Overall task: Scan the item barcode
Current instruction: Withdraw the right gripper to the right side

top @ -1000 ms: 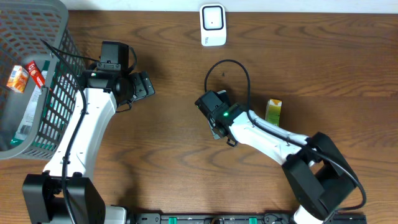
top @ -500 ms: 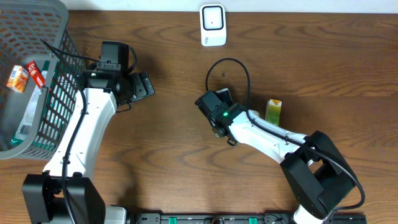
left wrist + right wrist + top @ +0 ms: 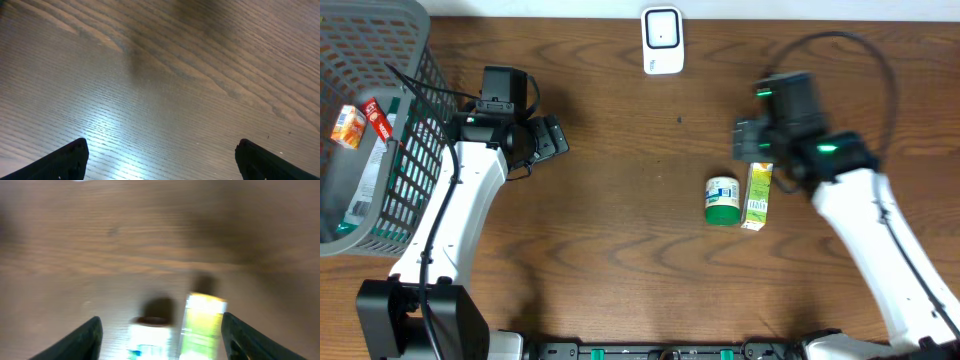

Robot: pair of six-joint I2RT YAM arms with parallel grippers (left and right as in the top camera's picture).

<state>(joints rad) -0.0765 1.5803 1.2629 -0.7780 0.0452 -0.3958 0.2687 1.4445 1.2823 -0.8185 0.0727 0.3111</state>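
Left gripper open, over bare wood near the basket; left wrist view shows both fingertips wide apart, nothing between them, only surface below. Right gripper open too, up above the items, holding nothing; right wrist view is blurred but the fingers stand well apart, with the tub and carton down on the wood between them. Small white and green tub lies on the surface right of center, just beside the yellow-green carton, which lies flat on its right; can't tell if they touch. White scanner sits at the far edge, center, well apart from both items. Basket at far left holds an orange carton, a red pack, other stuff too hidden to name.
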